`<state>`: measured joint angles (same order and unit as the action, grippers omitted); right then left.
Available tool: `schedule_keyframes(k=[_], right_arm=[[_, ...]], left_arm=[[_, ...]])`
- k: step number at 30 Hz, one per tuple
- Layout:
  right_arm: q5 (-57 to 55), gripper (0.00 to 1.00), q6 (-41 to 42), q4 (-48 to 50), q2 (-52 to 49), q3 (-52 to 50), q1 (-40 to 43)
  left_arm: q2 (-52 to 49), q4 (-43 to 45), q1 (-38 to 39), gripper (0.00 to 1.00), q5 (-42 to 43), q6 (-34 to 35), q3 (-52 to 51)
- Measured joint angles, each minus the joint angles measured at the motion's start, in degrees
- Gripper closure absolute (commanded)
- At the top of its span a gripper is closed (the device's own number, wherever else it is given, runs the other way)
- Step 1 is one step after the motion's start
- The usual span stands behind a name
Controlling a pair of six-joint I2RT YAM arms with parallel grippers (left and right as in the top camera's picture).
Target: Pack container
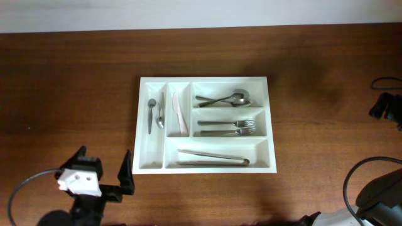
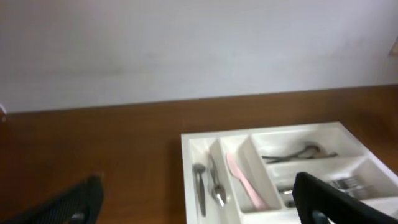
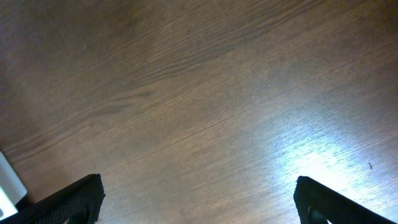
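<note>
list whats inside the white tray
The tray holds two small spoons, a pale knife, larger spoons, forks and tongs, each kind in its own compartment. Nothing covers them overhead. How many forks overlap is unclear.

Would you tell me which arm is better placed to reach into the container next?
Left. The left gripper sits open just off a corner of the container, facing it; the right gripper is open over the table, farther away.

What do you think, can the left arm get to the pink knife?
Probably yes. The left arm sits just off the near left corner of the tray, jaws wide open, and the pink knife lies uncovered in its narrow slot, with nothing between them.
</note>
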<state>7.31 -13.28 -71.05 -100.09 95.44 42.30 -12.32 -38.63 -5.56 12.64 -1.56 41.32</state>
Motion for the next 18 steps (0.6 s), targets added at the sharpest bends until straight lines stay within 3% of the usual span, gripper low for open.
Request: schedule_keyframes(k=[7,18], right_arm=[[0.00,0.01,0.00,-0.02,0.00,-0.02,0.00],[0.00,0.01,0.02,-0.02,0.00,0.00,0.00]], left_arm=[[7.52,10.32,0.00,0.01,-0.02,-0.22,-12.66],[11.37,23.06,4.07,0.01,-3.50,-0.24,-23.41]])
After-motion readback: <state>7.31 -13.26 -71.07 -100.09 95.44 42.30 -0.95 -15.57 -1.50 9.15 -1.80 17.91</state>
